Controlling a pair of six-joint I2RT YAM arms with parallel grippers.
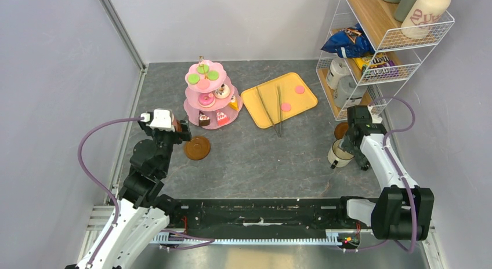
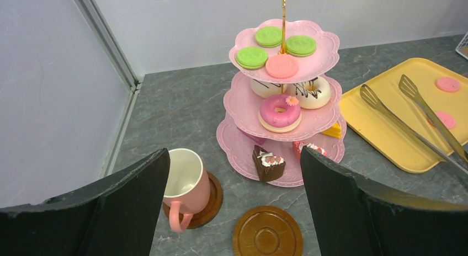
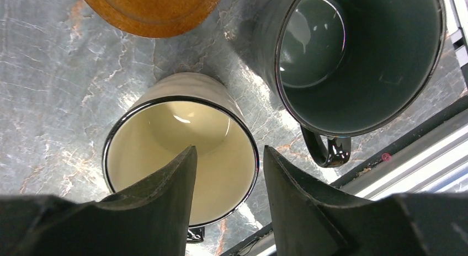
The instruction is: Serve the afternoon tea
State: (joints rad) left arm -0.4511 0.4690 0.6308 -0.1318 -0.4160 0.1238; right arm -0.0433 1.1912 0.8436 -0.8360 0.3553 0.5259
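The pink three-tier stand (image 1: pixel 209 95) holds green and pink macarons, donuts and cake wedges; it also shows in the left wrist view (image 2: pixel 281 90). My left gripper (image 1: pixel 183 131) (image 2: pixel 234 155) is open and empty. It hangs above a pink mug (image 2: pixel 186 181) on a brown saucer (image 2: pixel 215 198) and an empty saucer (image 1: pixel 197 147) (image 2: pixel 267 234). My right gripper (image 1: pixel 347 145) (image 3: pixel 229 151) is closing over the cream mug (image 1: pixel 339 155) (image 3: pixel 165 140), one finger inside and one outside its rim. A dark mug (image 3: pixel 359 57) and another saucer (image 3: pixel 149 5) stand beside it.
A yellow tray (image 1: pixel 301 104) with metal tongs (image 1: pixel 272 109) and two pink macarons lies right of the stand. A wire shelf rack (image 1: pixel 377 48) at the far right holds a blue crisp bag (image 1: pixel 347 43), a yellow packet (image 1: pixel 377 61) and a cream bottle (image 1: pixel 426 14). Walls enclose the table.
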